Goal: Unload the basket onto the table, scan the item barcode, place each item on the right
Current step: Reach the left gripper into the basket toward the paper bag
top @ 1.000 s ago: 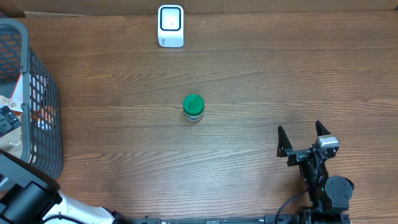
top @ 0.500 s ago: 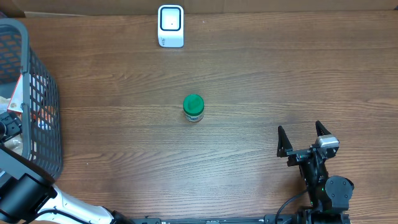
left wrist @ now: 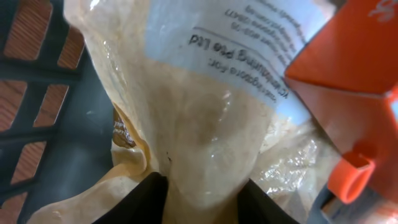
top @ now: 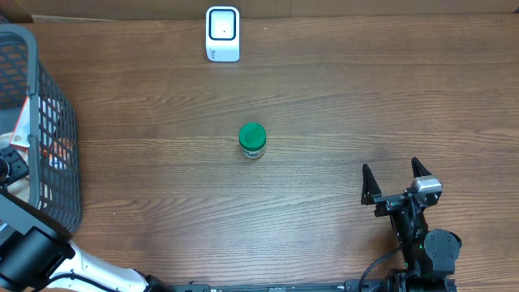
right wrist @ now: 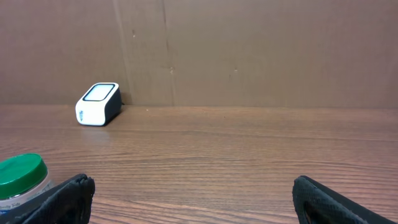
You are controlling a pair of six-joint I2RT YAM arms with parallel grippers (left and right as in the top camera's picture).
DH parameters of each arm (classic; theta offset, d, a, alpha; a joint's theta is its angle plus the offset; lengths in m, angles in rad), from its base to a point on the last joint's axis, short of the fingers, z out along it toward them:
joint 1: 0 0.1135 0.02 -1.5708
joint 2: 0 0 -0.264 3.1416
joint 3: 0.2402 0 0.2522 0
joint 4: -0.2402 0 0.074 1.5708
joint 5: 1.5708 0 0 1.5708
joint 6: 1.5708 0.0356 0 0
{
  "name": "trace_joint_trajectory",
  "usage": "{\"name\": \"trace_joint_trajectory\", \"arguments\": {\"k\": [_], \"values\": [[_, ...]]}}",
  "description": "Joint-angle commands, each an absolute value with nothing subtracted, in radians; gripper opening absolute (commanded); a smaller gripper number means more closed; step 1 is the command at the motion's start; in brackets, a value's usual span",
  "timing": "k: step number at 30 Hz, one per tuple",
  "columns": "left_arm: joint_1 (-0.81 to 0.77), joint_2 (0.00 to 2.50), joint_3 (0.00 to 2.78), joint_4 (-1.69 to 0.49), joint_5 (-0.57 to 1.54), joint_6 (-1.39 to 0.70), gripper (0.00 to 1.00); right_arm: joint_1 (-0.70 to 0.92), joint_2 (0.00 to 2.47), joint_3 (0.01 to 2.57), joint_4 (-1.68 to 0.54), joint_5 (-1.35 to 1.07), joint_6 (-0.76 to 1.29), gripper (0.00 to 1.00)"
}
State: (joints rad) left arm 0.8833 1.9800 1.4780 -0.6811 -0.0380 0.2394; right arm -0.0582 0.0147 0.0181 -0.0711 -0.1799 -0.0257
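The right arm (top: 422, 243) is matte black, ending in two slim, pointed black jaws. Just behind the jaws sits a small silver-grey block (top: 425, 186). Further behind are a round black joint housing (top: 443, 244) and thin black cables (top: 375, 269). The left arm (top: 31, 258) is black, then white.

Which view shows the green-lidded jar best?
Overhead: the jar sits whole and unobstructed on the table. Right wrist catches only part of it at the frame's lower left; left wrist misses it.

Left gripper (left wrist: 202, 200): I see only its tips at the bottom edge; whether they pinch the pouch (left wrist: 205, 118), I cannot tell. Its print is blurred.
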Motion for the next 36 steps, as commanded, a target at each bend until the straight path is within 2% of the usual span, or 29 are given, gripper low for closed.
{"name": "trace_joint_trajectory", "arguments": {"k": [1,11,12,16,17,36], "values": [[0.880,1.893,1.484,-0.688,-0.036,0.239,0.35,-0.062,0.004,0.008,-0.065,-0.184,-0.023,1.00],[0.880,1.666,1.484,-0.683,-0.033,0.149,0.36,-0.062,0.004,0.008,-0.065,-0.184,-0.023,1.00],[0.880,1.645,1.484,-0.683,-0.033,0.135,0.39,-0.062,0.004,0.008,-0.065,-0.184,-0.023,1.00],[0.880,1.608,1.484,-0.712,-0.033,0.130,0.63,-0.062,0.004,0.008,-0.065,-0.184,-0.023,1.00],[0.881,1.610,1.483,-0.728,-0.033,0.130,0.65,-0.062,0.004,0.008,-0.065,-0.184,-0.023,1.00],[0.885,1.998,1.480,-0.759,-0.089,0.146,0.86,-0.062,0.004,0.008,-0.065,-0.184,-0.023,1.00]]}}
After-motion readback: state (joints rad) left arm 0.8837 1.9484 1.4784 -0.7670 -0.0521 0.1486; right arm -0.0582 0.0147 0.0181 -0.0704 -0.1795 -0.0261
